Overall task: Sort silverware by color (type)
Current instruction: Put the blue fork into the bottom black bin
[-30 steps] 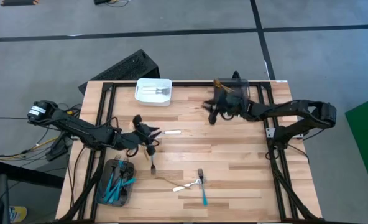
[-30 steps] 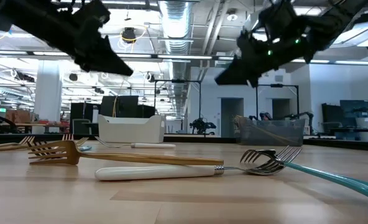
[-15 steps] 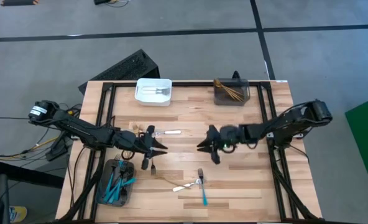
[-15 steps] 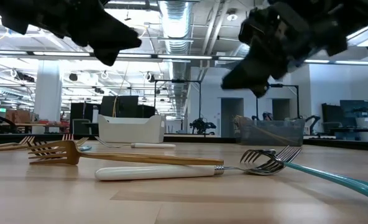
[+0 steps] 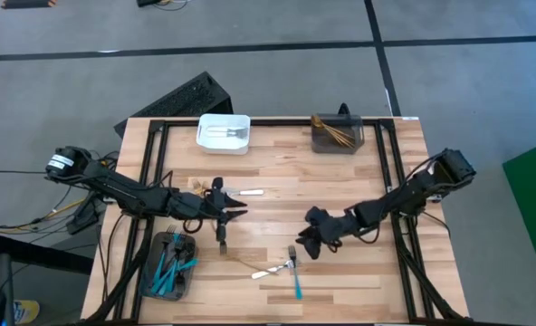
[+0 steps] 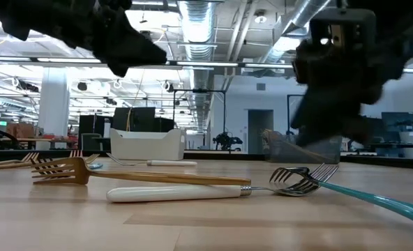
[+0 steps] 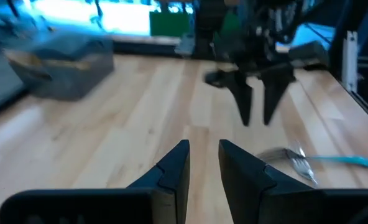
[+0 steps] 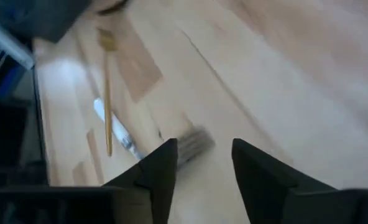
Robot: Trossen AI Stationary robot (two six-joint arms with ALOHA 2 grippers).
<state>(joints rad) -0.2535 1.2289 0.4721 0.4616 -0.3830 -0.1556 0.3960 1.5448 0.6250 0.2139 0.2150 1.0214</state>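
Observation:
Near the table's front, a white-handled silver fork (image 5: 270, 271), a thin gold fork (image 6: 144, 178) and a blue-handled fork (image 5: 297, 285) lie flat, the heads of the white-handled and blue-handled ones crossing. My right gripper (image 5: 306, 246) hangs open just above the fork tines (image 8: 193, 143), pointing down at a slant and touching nothing. My left gripper (image 5: 237, 212) hovers left of centre, pointing almost level toward the right arm; a narrow gap shows between its fingers (image 7: 202, 158), with nothing in it. A white-handled fork (image 5: 248, 192) and another gold piece (image 5: 221, 237) lie near it.
A white bin (image 5: 224, 133) with silver pieces stands at the far edge. A dark grey bin (image 5: 336, 134) with gold pieces is to its right. At the near left, another dark bin (image 5: 170, 264) holds blue-handled pieces. Bare wood lies right of the forks.
My right gripper has swung from the dark grey bin at the far edge toward the table's near edge, sinking and rolling, and now hangs over the crossed forks. My left gripper has tipped and edged toward the table's middle. No silverware on the table has moved.

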